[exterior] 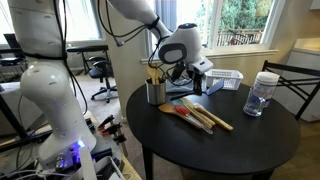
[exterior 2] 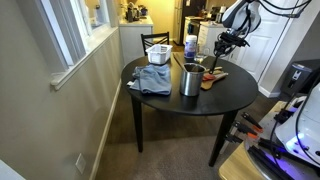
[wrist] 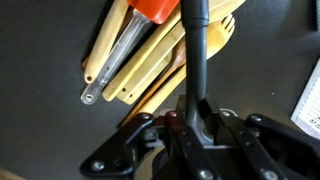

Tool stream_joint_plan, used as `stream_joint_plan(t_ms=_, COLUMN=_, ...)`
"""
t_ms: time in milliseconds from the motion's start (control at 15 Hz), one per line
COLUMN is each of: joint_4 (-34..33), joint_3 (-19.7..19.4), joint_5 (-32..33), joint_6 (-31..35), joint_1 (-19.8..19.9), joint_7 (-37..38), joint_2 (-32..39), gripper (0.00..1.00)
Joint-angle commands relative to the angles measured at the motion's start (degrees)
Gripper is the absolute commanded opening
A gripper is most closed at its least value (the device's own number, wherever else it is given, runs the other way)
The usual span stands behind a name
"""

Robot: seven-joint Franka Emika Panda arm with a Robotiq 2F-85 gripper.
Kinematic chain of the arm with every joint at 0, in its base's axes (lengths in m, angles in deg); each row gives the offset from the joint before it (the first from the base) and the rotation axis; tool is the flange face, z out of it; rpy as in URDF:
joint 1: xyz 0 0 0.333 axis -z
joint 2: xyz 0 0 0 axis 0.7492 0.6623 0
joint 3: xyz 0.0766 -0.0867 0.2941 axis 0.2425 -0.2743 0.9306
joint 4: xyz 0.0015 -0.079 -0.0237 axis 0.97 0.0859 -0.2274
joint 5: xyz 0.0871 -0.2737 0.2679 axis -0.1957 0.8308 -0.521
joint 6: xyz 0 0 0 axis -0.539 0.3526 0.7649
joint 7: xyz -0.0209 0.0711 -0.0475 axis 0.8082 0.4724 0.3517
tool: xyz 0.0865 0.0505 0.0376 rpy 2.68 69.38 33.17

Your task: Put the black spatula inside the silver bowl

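Observation:
My gripper (wrist: pixel 196 118) is shut on the handle of the black spatula (wrist: pixel 197 50), which runs from the jaws out over the utensils below. In both exterior views the gripper (exterior: pixel 181 70) (exterior 2: pixel 222 46) hangs above the round black table, lifted off its surface. The silver bowl (exterior: pixel 156 93) (exterior 2: pixel 191 81) stands upright near the table's edge, apart from the gripper, with a utensil handle sticking out of it. The spatula's head is hidden in the wrist view.
Light wooden spoons (exterior: pixel 205 114) (wrist: pixel 150 60) and a red-orange utensil (wrist: pixel 155 10) lie on the table (exterior: pixel 220 150) under the gripper. A white slotted basket (exterior: pixel 226 80), a clear jar (exterior: pixel 261 95), a blue cloth (exterior 2: pixel 152 80) and a chair (exterior: pixel 295 85) are nearby.

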Motion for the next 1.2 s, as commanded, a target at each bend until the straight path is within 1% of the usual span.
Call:
stream_joint_plan(t_ms=0, joint_4=4.75, joint_3=0.61, joint_5=4.48, joint_6=5.43, joint_1=-1.49, joint_7=-0.21, joint_2=-5.86, gripper=0.05)
stream_joint_plan(t_ms=267, joint_4=6.45, joint_3=1.58, joint_5=7.53, joint_6=9.11, joint_1=-2.56, joint_7=-0.1, joint_2=-8.53, gripper=0.05)
stream_joint_plan(t_ms=467, joint_4=7.49, joint_3=2.73, joint_5=7.9, joint_6=11.28, joint_1=-3.11, joint_7=-0.37, joint_2=-10.27, gripper=0.05)
stream_joint_plan(t_ms=600, joint_4=8.65, joint_3=3.74, joint_5=5.77, joint_6=13.97, joint_1=-3.86, joint_7=-2.29, joint_2=-12.22, gripper=0.05)
stream_joint_plan(t_ms=800, joint_4=10.4, joint_3=5.6, joint_5=1.62, joint_6=18.15, joint_1=-5.68, joint_7=-7.32, joint_2=-15.95, gripper=0.05)
stream_joint_plan(t_ms=933, joint_4=11.11, joint_3=5.89, joint_5=-0.41, joint_6=20.21, joint_1=-7.98, joint_7=-10.08, joint_2=-18.07, gripper=0.05)
stream_joint_plan(t_ms=1133, joint_4=12.12, joint_3=5.43, joint_5=-1.77, joint_6=21.75, joint_1=-12.05, joint_7=-12.69, joint_2=-20.71, gripper=0.05)
